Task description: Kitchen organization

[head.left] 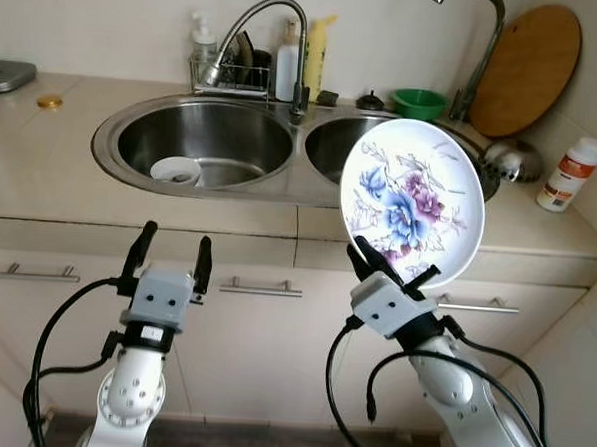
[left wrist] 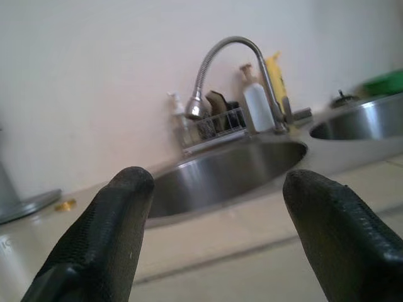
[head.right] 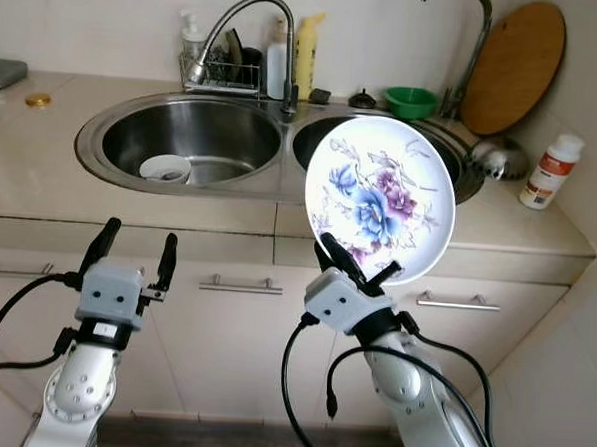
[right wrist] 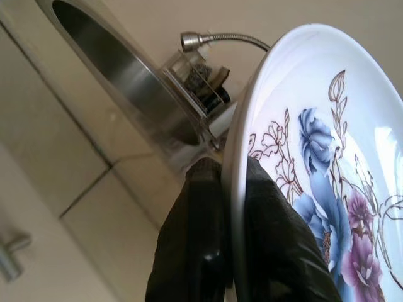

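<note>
The right claw grips the flowered plate by its lower rim, holding it upright before the desk edge near the sink, while the left claw hangs open and empty.

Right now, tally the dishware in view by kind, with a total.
Plate, held upright in the right tool: 1
White bowl in the left basin: 1
Green bowl behind the right basin: 1
Total: 3
</note>
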